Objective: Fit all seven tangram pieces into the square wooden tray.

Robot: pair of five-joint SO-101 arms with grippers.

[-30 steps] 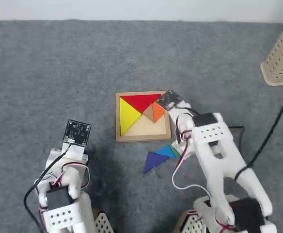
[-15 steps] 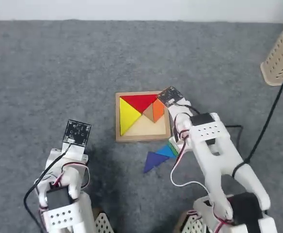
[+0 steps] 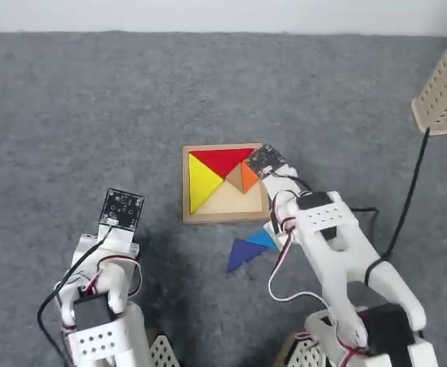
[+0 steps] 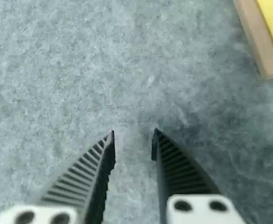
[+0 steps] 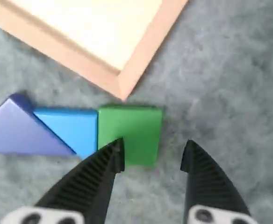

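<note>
At mid-bench, finds the square wooden tray (image 3: pixel 225 216) lying flat on a grey, short-piled, felt-like covering. Notes a raised pale-wood rim and a smooth pale floor. Counts four flat pieces seated inside: red triangle (image 3: pixel 222 160) along the far edge, yellow triangle (image 3: pixel 201 183) along the left edge, small tan triangle (image 3: pixel 234 180) and orange piece (image 3: pixel 250 177) toward the far right corner. Finds the near part of the tray floor bare.

Just outside the tray's near right corner, records three glossy pieces in a row, edge to edge: green square (image 5: pixel 134 133), light blue triangle (image 5: pixel 68 128), dark blue triangle (image 5: pixel 19 135). Places the green square close to the corner but apart from it.

Locates the right gripper (image 5: pixel 153 151) low over the green square, ribbed black fingers apart, one fingertip overlapping the square's edge next to the light blue triangle, the other over bare covering. Cannot confirm contact.

Locates the left gripper (image 4: pixel 132 137) over bare covering, off the tray's near left corner, fingers narrowly apart, nothing between them.

Sees wide open covering on the far and left sides of the tray. Logs a perforated beige basket (image 3: pixel 445 84) at the far right edge, well apart.
</note>
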